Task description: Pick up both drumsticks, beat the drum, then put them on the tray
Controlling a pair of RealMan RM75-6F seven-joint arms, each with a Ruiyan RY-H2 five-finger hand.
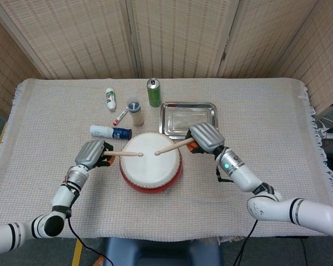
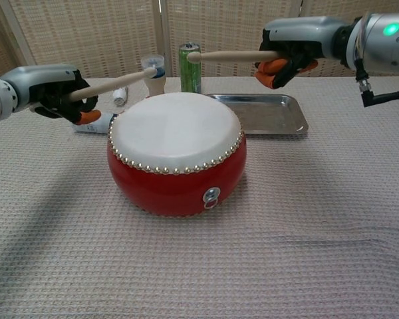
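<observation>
A red drum (image 1: 151,164) (image 2: 176,153) with a white skin sits at the table's near middle. My left hand (image 1: 92,153) (image 2: 50,88) grips a wooden drumstick (image 1: 125,154) (image 2: 116,82) that reaches over the drum's left side. My right hand (image 1: 206,136) (image 2: 296,45) grips the other drumstick (image 1: 172,147) (image 2: 229,56), its tip over the middle of the skin. Both sticks hang above the skin in the chest view. The steel tray (image 1: 188,118) (image 2: 263,113) lies behind the drum to the right, with nothing on it.
Behind the drum stand a green can (image 1: 154,92) (image 2: 190,68) and a small white bottle (image 1: 135,112). A blue-and-white tube (image 1: 110,132), a red-and-white pen (image 1: 120,116) and a white tube (image 1: 110,98) lie to the left. A folding screen backs the table.
</observation>
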